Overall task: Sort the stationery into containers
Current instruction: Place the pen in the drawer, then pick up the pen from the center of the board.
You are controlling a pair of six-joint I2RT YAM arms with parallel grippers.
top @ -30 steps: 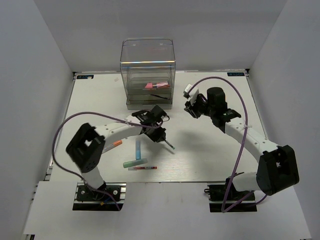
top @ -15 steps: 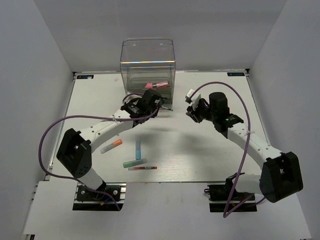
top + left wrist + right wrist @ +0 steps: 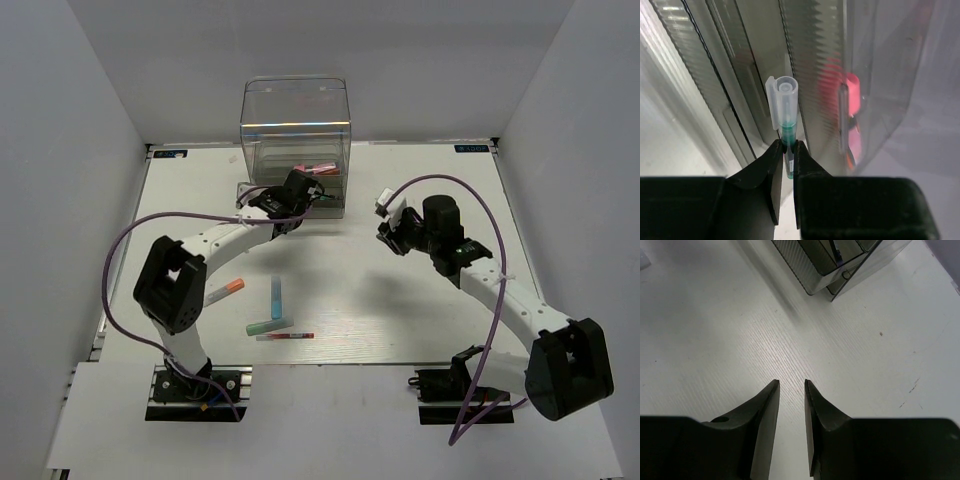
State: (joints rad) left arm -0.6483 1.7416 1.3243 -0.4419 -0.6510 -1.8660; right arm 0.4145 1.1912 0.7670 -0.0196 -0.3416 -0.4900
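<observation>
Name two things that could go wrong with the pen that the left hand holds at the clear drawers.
1. The left hand pinches the capped green pen only by its tail end, so a knock on the clear drawer box may twist it loose.
2. The cap sits close to the ribbed drawer fronts, at an open compartment; pushing on might shove the box.

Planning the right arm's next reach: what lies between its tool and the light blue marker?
Only bare table, seen in the top view, between the right tool and the light blue marker.
</observation>
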